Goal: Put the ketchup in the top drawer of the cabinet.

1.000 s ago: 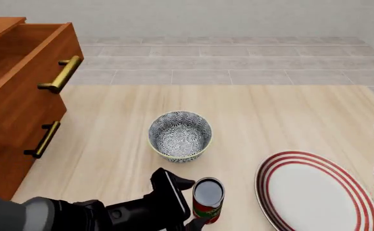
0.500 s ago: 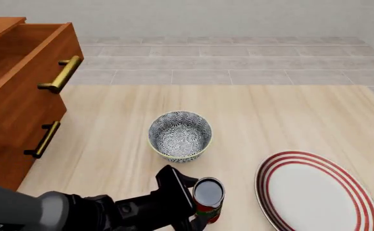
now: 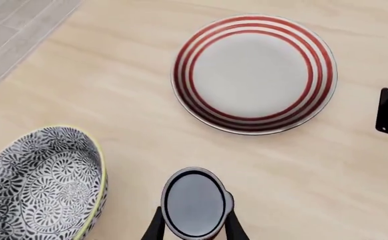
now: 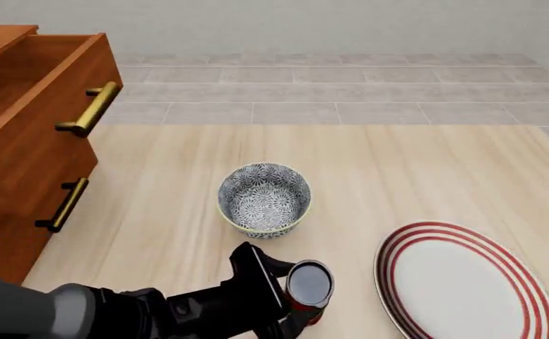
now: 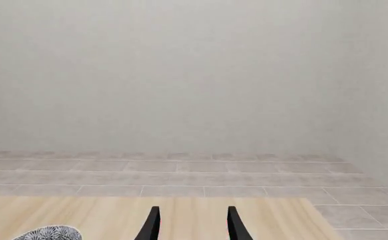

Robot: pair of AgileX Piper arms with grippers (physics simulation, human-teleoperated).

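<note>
Gripping the ketchup [image 4: 308,291] between both fingers, my left gripper [image 4: 284,300] is holding it upright just in front of the bowl [image 4: 263,199], left of the plate [image 4: 465,280]; my right gripper [image 5: 190,225] is pointing open, empty.

Overhead front, two wrist views

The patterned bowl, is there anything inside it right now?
Nothing shows inside the bowl: the front view sees its patterned floor and far wall, bare. The near inner wall is hidden behind its own rim. The ketchup stands outside it, between the left gripper's fingers.
</note>
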